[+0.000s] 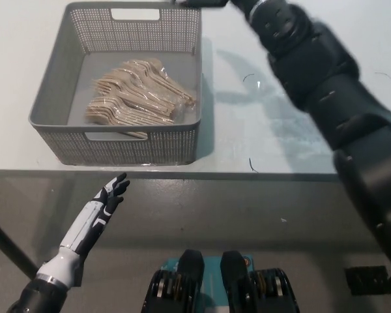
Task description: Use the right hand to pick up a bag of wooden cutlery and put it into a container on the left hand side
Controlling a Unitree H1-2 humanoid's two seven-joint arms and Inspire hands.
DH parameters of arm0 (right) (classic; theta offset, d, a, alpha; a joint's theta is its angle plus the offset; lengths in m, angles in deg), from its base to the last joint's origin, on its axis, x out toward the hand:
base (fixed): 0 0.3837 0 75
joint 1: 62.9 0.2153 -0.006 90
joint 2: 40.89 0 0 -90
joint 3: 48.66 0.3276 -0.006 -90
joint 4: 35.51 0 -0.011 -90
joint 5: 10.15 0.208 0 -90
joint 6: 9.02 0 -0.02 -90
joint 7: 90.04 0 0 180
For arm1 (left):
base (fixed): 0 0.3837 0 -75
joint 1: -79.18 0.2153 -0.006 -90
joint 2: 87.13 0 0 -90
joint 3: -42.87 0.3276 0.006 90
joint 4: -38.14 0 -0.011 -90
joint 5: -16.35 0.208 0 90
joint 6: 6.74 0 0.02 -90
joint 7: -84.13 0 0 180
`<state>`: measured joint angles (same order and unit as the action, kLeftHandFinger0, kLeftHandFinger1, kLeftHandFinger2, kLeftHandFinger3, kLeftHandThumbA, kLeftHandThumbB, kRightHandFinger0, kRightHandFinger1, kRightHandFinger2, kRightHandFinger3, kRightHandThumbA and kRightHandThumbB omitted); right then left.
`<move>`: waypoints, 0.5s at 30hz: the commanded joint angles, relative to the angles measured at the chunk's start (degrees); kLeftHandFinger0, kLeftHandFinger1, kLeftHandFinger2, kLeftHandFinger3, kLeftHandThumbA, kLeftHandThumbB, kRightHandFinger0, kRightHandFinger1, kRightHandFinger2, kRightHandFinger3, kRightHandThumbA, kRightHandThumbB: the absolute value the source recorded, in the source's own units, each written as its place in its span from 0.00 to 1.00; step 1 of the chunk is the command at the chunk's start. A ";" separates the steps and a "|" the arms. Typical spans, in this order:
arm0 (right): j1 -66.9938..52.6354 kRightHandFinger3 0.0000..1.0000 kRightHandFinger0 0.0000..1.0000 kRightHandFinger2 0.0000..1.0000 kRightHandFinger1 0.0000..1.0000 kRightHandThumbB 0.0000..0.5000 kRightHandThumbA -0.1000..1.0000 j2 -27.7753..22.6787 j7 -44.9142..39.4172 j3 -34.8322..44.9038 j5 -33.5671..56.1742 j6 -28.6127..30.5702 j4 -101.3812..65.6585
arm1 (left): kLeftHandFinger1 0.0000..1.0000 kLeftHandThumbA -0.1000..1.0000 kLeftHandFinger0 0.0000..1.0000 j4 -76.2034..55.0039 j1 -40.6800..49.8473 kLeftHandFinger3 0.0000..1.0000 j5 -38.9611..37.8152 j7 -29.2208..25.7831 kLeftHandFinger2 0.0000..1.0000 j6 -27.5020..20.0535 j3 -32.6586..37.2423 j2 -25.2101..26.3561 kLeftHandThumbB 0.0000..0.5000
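Note:
A clear bag of wooden cutlery (138, 94) lies inside the grey mesh basket (51, 72) on the left of the table, tilted across its floor. My black right arm reaches up the right side of the picture. Only a sliver of my right hand (205, 3) shows at the top edge, just past the basket's far right corner and apart from the bag. My white left hand (109, 197) rests low at the lower left, below the table's front edge, open with its fingers spread and holding nothing.
The white table (260, 130) stretches to the right of the basket, with a few small dark marks (252, 165) on it. Its front edge runs across the middle of the picture. The basket has handle cut-outs (135, 13) in its near and far walls.

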<state>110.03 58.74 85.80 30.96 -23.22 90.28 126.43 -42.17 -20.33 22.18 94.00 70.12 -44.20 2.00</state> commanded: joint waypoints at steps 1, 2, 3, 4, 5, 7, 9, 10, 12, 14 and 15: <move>-3.80 1.00 1.00 1.00 1.00 0.96 0.92 -5.70 -4.62 4.25 4.92 -3.66 -21.28 | 1.00 1.00 1.00 -0.78 -1.50 1.00 -0.23 0.24 1.00 -1.04 -0.45 1.47 0.42; -6.36 1.00 1.00 1.00 1.00 0.96 0.94 -6.38 -5.03 4.73 5.17 -5.73 -27.32 | 1.00 1.00 1.00 -0.85 -1.44 1.00 -0.28 0.18 1.00 -0.88 -0.59 1.47 0.44; -9.43 1.00 1.00 1.00 1.00 0.88 0.94 -7.16 -5.43 5.49 6.01 -6.76 -33.75 | 1.00 1.00 1.00 -0.91 -1.44 1.00 -0.34 0.15 1.00 -0.83 -0.67 1.46 0.45; -11.53 1.00 1.00 1.00 1.00 0.90 0.93 -7.47 -6.06 6.47 7.58 -7.51 -37.63 | 1.00 1.00 1.00 -0.98 -1.45 1.00 -0.32 0.16 1.00 -0.81 -0.69 1.48 0.45; -16.03 1.00 1.00 1.00 1.00 0.95 0.92 -7.66 -6.97 8.79 11.42 -9.83 -45.09 | 1.00 1.00 1.00 -1.15 -1.42 1.00 -0.04 0.14 1.00 -0.56 -0.59 1.45 0.44; -21.62 1.00 1.00 1.00 1.00 0.92 0.91 -7.54 -7.46 10.83 15.07 -12.49 -54.20 | 1.00 1.00 1.00 -1.09 -1.33 1.00 0.05 0.11 1.00 -0.65 -0.47 1.22 0.43; -27.25 1.00 1.00 1.00 1.00 0.91 0.90 -7.42 -8.03 12.07 18.19 -12.35 -61.75 | 1.00 1.00 1.00 -0.72 -1.18 1.00 -0.20 0.05 1.00 -0.99 -0.56 1.04 0.43; -30.11 1.00 1.00 1.00 1.00 0.93 0.90 -7.38 -8.01 12.36 19.00 -13.18 -65.74 | 1.00 1.00 1.00 -0.93 -0.91 1.00 -0.20 -0.04 1.00 -0.99 -0.65 1.00 0.43; -36.01 1.00 1.00 1.00 1.00 0.91 0.90 -7.63 -7.95 12.93 21.06 -13.41 -72.73 | 1.00 1.00 1.00 -1.02 -0.70 1.00 -0.20 -0.13 1.00 -1.10 -0.71 0.92 0.45; -42.03 1.00 1.00 1.00 1.00 0.85 0.86 -7.33 -7.44 13.06 22.60 -12.75 -78.19 | 1.00 1.00 1.00 -1.18 -0.43 1.00 -0.34 -0.06 1.00 -1.25 -0.64 0.80 0.44; -45.51 1.00 1.00 1.00 1.00 0.82 0.86 -7.06 -7.28 12.90 23.36 -11.62 -80.20 | 1.00 1.00 1.00 -1.40 -0.32 1.00 -0.25 0.04 1.00 -1.29 -0.49 0.78 0.42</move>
<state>84.35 56.05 83.70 35.31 -20.11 86.51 94.43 -41.47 -19.78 22.18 94.14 70.45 -44.21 1.61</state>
